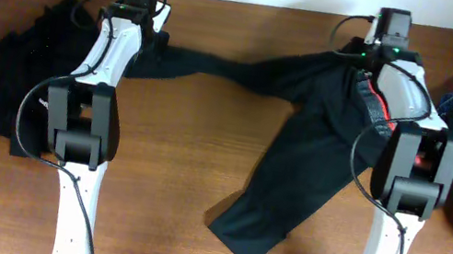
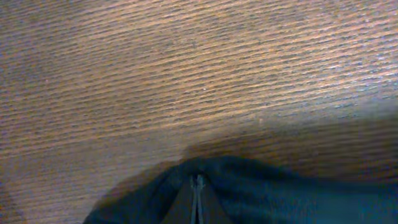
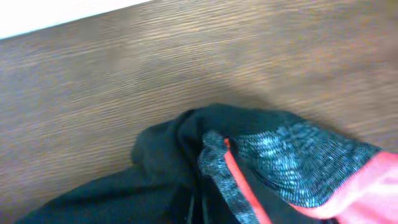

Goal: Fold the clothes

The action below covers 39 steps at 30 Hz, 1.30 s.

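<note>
Our left gripper pinches a leg end of the black trousers; our right gripper is clamped on their waistband. They sprawl across the surface. We should lift evenly and hold the cloth taut.

Overhead looks straight down from afar on the whole table, while each wrist camera peers close and slanted at wood and the black trousers — left at a leg end, right at the speckled waistband — both inside overhead's field.
</note>
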Each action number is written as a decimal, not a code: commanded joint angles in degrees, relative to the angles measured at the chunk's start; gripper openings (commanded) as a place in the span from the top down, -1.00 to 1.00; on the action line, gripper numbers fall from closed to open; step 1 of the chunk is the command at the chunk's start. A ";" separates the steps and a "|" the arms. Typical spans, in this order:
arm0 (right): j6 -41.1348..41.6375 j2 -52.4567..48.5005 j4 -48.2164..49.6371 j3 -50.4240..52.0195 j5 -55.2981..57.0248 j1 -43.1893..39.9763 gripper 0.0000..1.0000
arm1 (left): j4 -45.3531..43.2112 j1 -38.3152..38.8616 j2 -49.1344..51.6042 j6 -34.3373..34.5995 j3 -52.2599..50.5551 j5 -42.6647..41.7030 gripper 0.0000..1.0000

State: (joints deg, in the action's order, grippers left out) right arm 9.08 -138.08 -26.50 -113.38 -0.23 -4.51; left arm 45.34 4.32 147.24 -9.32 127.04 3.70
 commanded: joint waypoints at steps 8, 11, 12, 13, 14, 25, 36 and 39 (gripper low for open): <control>2.38 -1.07 3.91 0.09 2.45 -3.06 0.90 | 0.52 -0.35 5.11 1.14 -1.42 0.76 0.99; 2.38 -1.07 4.72 0.09 2.45 -3.02 0.85 | -0.04 -0.35 5.11 1.14 -1.42 2.32 0.99; 2.38 -1.07 4.83 0.09 2.45 -3.02 0.83 | -0.35 -0.35 5.11 1.14 -1.42 3.13 0.99; 2.38 -1.07 4.87 0.09 2.45 -3.02 0.77 | -0.66 -0.35 5.11 1.14 -1.42 4.09 0.99; 2.38 -1.07 4.87 0.09 2.47 -3.02 0.70 | -0.98 -0.35 5.11 1.14 -1.42 5.16 0.99; 2.34 -0.26 2.80 -0.20 2.43 -3.06 -0.97 | -4.90 -0.35 5.01 1.14 0.57 12.17 -0.44; 2.34 8.72 -4.79 -0.20 1.97 -3.02 -0.97 | 11.56 -0.24 4.87 5.55 17.99 5.88 -0.98; 2.34 12.55 -8.26 -0.20 1.99 -3.02 -0.97 | 18.25 -0.13 4.87 7.76 25.27 1.75 -0.98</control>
State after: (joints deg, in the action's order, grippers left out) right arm 11.40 -132.99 -33.28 -113.34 1.28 -7.38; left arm 60.23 3.81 152.00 -4.97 144.77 11.11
